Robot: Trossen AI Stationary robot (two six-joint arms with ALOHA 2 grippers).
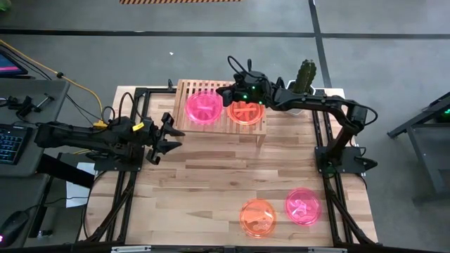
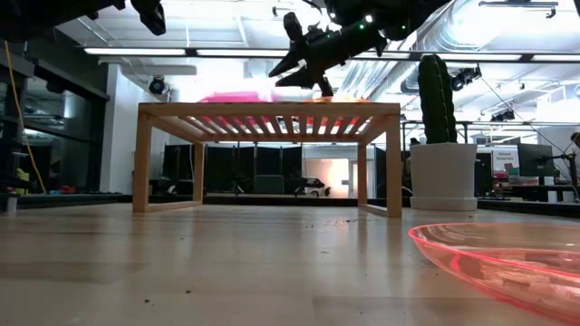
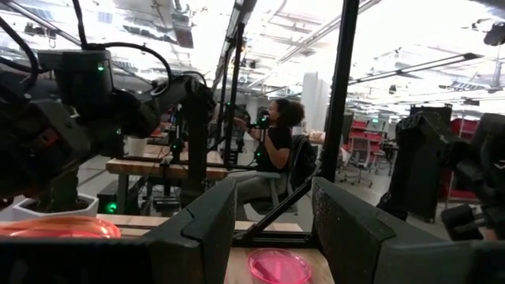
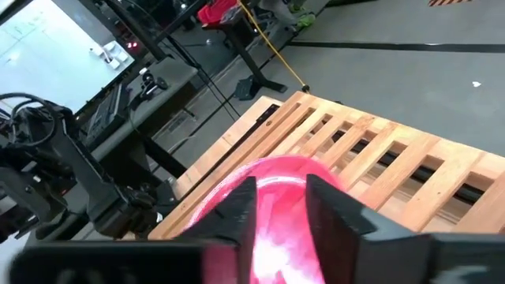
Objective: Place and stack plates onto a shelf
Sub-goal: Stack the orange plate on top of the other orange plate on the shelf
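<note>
Setting: a robotics laboratory or open-plan industrial workspace.

Indicators:
- A butcher-block tabletop [image 1: 211,183] stands on a black metal frame on a grey concrete floor with dark marking lines [image 1: 211,34] and a hazard-striped strip [image 1: 179,1].
- A side desk carries a keyboard [image 1: 10,144], with a yellow cable [image 1: 63,74] running beside it.
- The ceiling is open, with exposed round ducting [image 2: 507,41] and long strip lights [image 2: 181,52].
- Further workbenches, black frames and red equipment [image 3: 367,134] fill the room beyond; a seated person [image 3: 272,154] works at one bench.
- A tall potted cactus [image 2: 437,136] in a white pot stands at the tabletop's far edge.
</note>
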